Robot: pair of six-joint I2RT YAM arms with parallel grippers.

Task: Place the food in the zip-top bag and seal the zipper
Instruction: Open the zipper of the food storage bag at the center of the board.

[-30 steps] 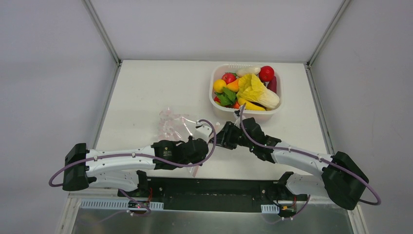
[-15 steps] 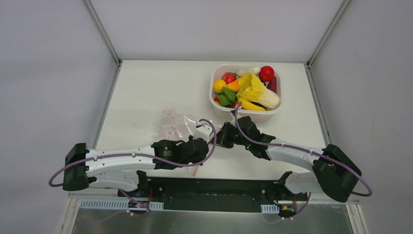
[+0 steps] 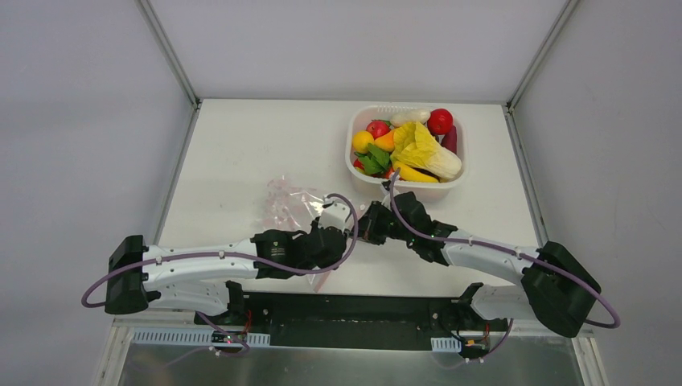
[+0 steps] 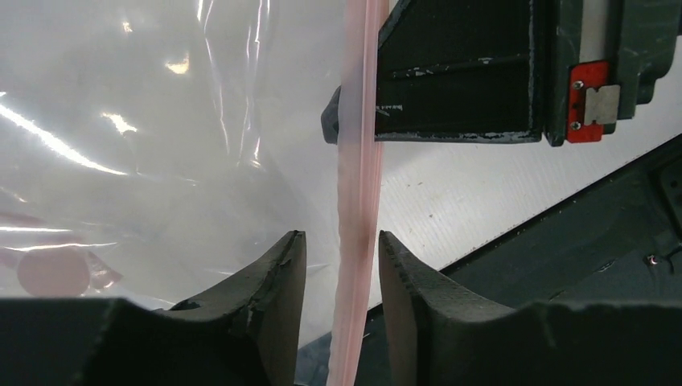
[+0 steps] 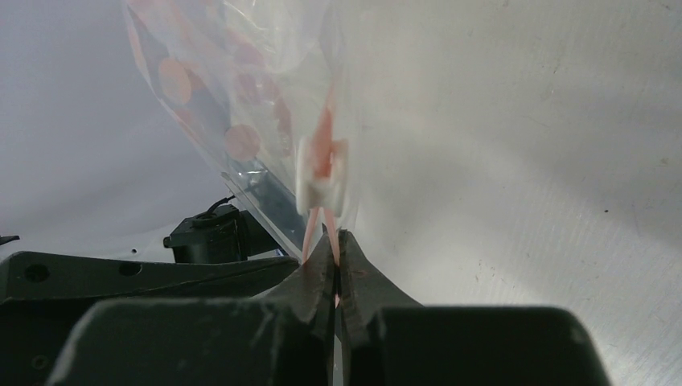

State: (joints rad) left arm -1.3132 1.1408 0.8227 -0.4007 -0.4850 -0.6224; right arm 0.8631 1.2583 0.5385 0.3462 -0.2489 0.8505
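The clear zip-top bag [image 3: 288, 204] with pink spots lies left of centre, its mouth edge lifted between my two grippers. My right gripper [image 5: 336, 237] is shut on the pink zipper strip [image 5: 315, 229], just below the white slider [image 5: 322, 175]. My left gripper [image 4: 342, 237] is open, and the zipper strip [image 4: 358, 201] runs upright between its fingers [image 4: 277, 297] with a gap on each side. In the top view the left gripper [image 3: 334, 221] and right gripper [image 3: 367, 226] sit close together at the bag's right edge. The food [image 3: 425, 151] is piled in the basket.
A white ribbed basket [image 3: 351, 163] stands at the back right, just beyond the right gripper, holding a yellow-green cabbage, a red tomato [image 3: 440, 121], a lemon [image 3: 362, 141] and other pieces. The black arm mounting plate [image 3: 354, 310] runs along the near edge.
The left gripper has moved slightly farther along the bag's mouth edge. The right arm has shifted a little to the left, and its gripper has closed on the strip. The bag has bunched up slightly.
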